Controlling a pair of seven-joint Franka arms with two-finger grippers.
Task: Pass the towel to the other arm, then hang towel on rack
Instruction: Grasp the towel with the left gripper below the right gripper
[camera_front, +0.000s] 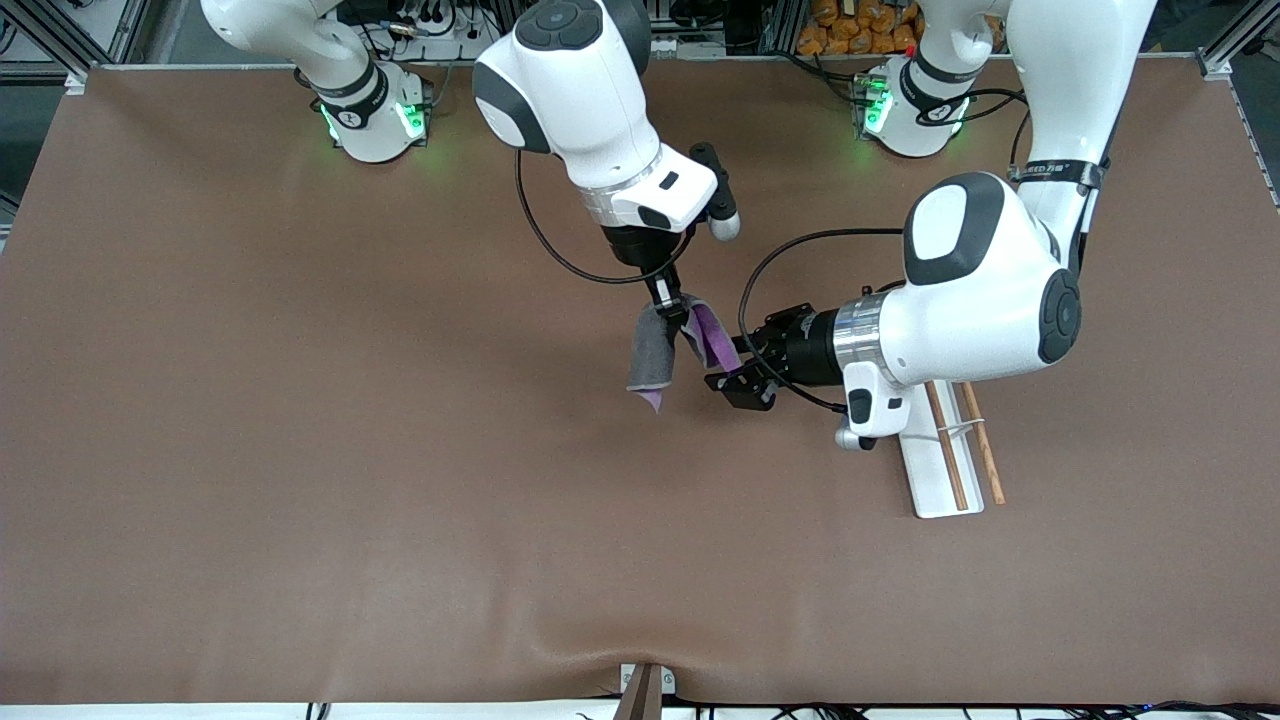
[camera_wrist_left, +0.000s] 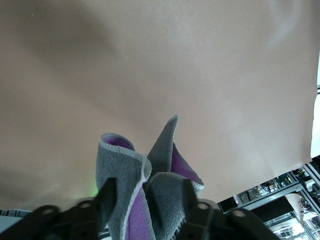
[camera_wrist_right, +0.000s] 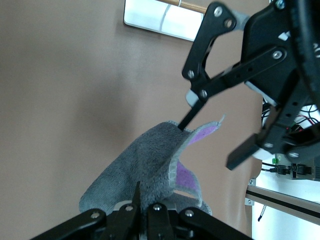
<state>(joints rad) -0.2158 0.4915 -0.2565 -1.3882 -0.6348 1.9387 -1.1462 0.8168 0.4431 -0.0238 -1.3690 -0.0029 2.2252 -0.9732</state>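
The towel (camera_front: 657, 350), dark grey with a purple inner side, hangs folded in the air over the middle of the table. My right gripper (camera_front: 668, 310) is shut on its top edge, which also shows in the right wrist view (camera_wrist_right: 145, 200). My left gripper (camera_front: 728, 358) is open, its fingers on either side of the towel's purple fold. In the left wrist view the towel (camera_wrist_left: 150, 185) sits between the spread fingers (camera_wrist_left: 106, 200). The rack (camera_front: 935, 470), a white base with two brown rods (camera_front: 946, 446), lies under the left arm, toward that arm's end of the table.
The brown table cover (camera_front: 300, 450) spreads under everything. One end of the rack's base (camera_wrist_right: 160, 17) shows in the right wrist view. A small clamp (camera_front: 645, 690) sits at the table edge nearest the front camera. Both arm bases stand along the farthest edge.
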